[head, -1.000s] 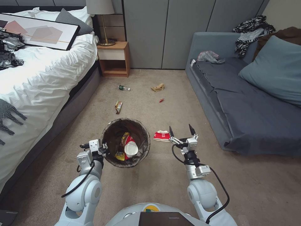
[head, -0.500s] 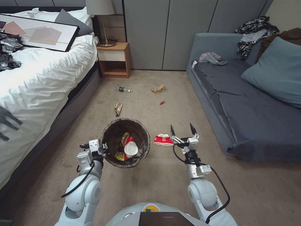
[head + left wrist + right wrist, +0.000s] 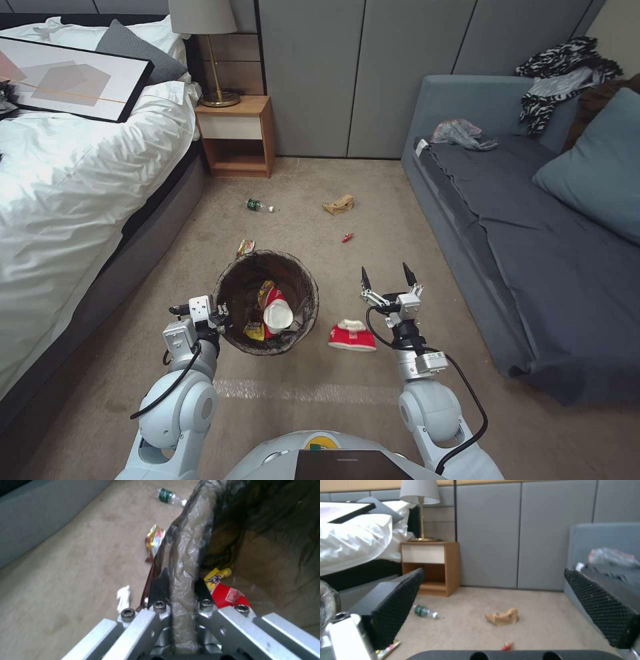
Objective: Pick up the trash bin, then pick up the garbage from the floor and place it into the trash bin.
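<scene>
Gripping the liner-covered rim of the trash bin (image 3: pixel 267 303) from its left side: left gripper (image 3: pixel 223 319), fingers (image 3: pixel 159 586) pinched either side of the rim in the left wrist view. Inside the bin: white paper cup (image 3: pixel 278 315) on red and yellow packets (image 3: pixel 261 313). On the carpet just beyond the bin's far rim: yellow wrapper (image 3: pixel 245 247), partly hidden behind it. Farther off, near the nightstand (image 3: pixel 235 133): green-labelled bottle (image 3: pixel 257 205). To its right: tan paper bag (image 3: pixel 339 204), then a small red scrap (image 3: pixel 347 237) closer in. Just right of the bin, on the floor: red-and-white snack packet (image 3: pixel 351 335), lying between the bin and the right arm. Above and right of that packet: right gripper (image 3: pixel 389 274), its 2 black fingers (image 3: pixel 391 607) spread wide apart, holding nothing, pointed down the room toward bottle and bag. Flanking the floor: bed (image 3: pixel 73 180) at left, grey sofa (image 3: pixel 533 227) at right.
</scene>
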`<state>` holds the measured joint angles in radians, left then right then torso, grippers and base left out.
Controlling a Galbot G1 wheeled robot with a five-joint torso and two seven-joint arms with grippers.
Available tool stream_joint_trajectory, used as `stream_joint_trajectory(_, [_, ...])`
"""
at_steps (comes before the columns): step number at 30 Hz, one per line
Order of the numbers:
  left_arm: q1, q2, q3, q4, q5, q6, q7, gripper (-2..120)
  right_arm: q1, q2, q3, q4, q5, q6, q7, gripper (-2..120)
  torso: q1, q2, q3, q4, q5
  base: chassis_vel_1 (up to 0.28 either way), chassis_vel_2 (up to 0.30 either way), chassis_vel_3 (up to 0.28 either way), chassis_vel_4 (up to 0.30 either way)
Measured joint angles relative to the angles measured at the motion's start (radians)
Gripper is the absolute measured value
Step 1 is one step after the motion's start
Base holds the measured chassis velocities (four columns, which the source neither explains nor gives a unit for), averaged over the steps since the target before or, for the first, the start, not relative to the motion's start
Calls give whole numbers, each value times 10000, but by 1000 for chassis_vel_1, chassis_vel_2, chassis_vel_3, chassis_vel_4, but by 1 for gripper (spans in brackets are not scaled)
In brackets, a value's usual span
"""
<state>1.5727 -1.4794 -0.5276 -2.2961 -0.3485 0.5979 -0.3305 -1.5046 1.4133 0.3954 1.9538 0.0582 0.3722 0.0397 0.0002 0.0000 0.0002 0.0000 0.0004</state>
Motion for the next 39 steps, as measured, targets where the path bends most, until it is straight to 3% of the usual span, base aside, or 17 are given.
stream_joint_trajectory(7, [5, -3, 1, -6, -1, -6, -12, 0, 66, -145, 25, -118, -429, 261, -267, 100, 0, 0, -1, 0, -4, -68, 77, 64, -86])
stream_joint_trajectory(10, [16, 13, -6, -7, -6, -6, -14, 0, 79, -344, 136, -109, -594, -153, -614, 100, -2, 0, -3, -1, -3, 56, -61, -59, 48])
stream_joint_trajectory(13, [26, 41, -12, -13, -6, -4, -19, 0, 314, -1189, 806, -230, -1005, -1963, -2821, 100, -2, 1, -4, -1, -3, 17, -17, -15, 10])
stream_joint_trajectory(17, [27, 38, 4, -14, 6, -2, -21, 0, 621, -1899, 860, -684, -1175, -2520, -4028, 100, -2, 0, -3, 2, 0, 0, 0, 0, 0])
stream_joint_trajectory(20, [22, 29, 53, 2, 45, 3, -20, 0, 1028, -3733, 282, -1457, -1200, -3186, -5387, 100, -2, 0, -2, 0, -3, 0, 0, 0, 0])
stream_joint_trajectory(23, [4, 26, 60, 47, 53, 4, -19, 0, 1262, -4365, -28, -2033, -1418, -3158, -6029, 100, -2, 0, -2, -1, -1, 0, 0, 0, 0])
stream_joint_trajectory(29, [-44, 19, 94, 111, 61, 12, -18, 0, 1998, -4640, -425, -3462, -1676, -2699, -6802, 100, -2, 0, -2, 0, -1, 0, 0, 0, 0])
stream_joint_trajectory(39, [-44, 9, 136, 141, 106, 26, -19, 0, 2981, -4211, -772, -5379, -2440, -2123, -7017, 100, -1, 0, -2, -1, -2, 0, 0, 0, 0])
